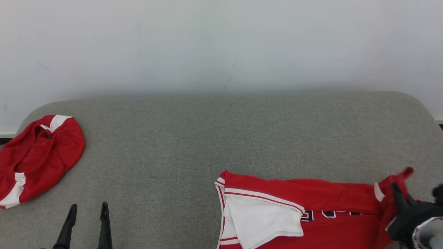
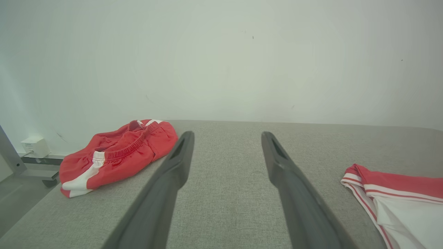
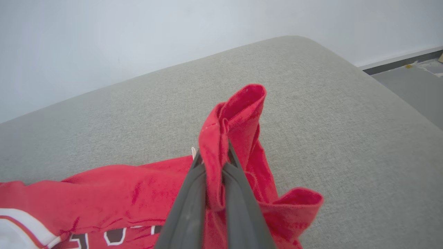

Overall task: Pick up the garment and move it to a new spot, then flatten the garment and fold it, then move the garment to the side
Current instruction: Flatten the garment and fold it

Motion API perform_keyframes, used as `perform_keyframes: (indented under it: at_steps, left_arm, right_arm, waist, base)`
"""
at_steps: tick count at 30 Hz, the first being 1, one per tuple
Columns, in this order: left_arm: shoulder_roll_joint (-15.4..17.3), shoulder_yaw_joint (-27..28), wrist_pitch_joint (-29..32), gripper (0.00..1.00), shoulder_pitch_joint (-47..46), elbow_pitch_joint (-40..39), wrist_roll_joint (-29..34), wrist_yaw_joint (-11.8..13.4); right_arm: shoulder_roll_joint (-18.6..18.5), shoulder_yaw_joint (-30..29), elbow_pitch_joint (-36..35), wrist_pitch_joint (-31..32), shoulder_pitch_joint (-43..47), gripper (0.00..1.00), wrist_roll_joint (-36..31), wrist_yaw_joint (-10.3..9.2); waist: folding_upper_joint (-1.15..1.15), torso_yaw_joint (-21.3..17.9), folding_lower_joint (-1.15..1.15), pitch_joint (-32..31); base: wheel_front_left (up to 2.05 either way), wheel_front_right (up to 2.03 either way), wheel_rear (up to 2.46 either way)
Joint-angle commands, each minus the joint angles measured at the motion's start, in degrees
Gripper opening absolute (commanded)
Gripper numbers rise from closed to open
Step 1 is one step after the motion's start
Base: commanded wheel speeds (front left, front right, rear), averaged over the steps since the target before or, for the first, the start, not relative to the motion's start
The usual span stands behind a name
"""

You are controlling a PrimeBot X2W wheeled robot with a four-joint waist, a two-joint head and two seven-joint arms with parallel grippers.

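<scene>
The garment, a red jersey with white trim and dark lettering, lies partly folded at the front right of the grey padded table; its white inner side is folded out at the left end. My right gripper is shut on a bunched red edge at the jersey's right end. In the right wrist view the fold sticks up between the closed gripper fingers, lifted a little off the table. My left gripper stands open over bare table at the front left, with nothing between the fingers. The jersey's left end lies to that gripper's right.
Red shorts with white side stripes lie crumpled at the table's left edge, also in the left wrist view. A pale wall stands behind the table. The table's rounded right corner drops to grey floor. A small white box sits low by the wall.
</scene>
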Motion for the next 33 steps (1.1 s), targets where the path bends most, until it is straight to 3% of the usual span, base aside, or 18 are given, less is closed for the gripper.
perform_keyframes:
  at_steps: [1,11,17,26,33]
  left_arm:
    - [-0.04,0.1,-0.04,1.0,0.63,-0.28,0.03,0.24]
    - [-0.18,-0.37,-0.04,1.0,0.53,-0.07,-0.2,0.33]
    - [-0.23,-0.42,-0.04,1.0,0.14,0.28,-0.34,0.34]
    - [-0.28,-1.91,-0.04,1.0,-1.95,1.51,-1.0,0.25]
    - [-0.3,-2.37,-0.04,1.0,-3.29,2.78,-1.12,0.06]
  right_arm:
    - [1.2,0.61,-2.09,-0.23,1.34,0.0,0.16,-0.12]
    - [10.9,4.73,-17.84,1.96,6.41,0.0,-0.38,-0.12]
    - [16.01,5.79,-21.92,3.69,7.34,0.0,-2.57,-0.12]
    - [24.12,7.07,-20.67,5.41,5.41,0.0,-6.71,-0.11]
    - [25.91,8.47,-16.08,4.13,3.51,0.0,-6.41,-0.11]
  waist:
    - [0.0,0.18,0.0,-0.17]
    - [0.0,1.59,0.0,-0.3]
    - [0.0,1.92,0.0,0.02]
    - [0.0,4.15,0.0,0.91]
    - [0.0,5.41,0.0,1.42]
  base:
    - [0.0,0.0,0.0]
    - [0.0,0.0,0.0]
    - [0.0,0.0,0.0]
    - [0.0,0.0,0.0]
    - [0.0,0.0,0.0]
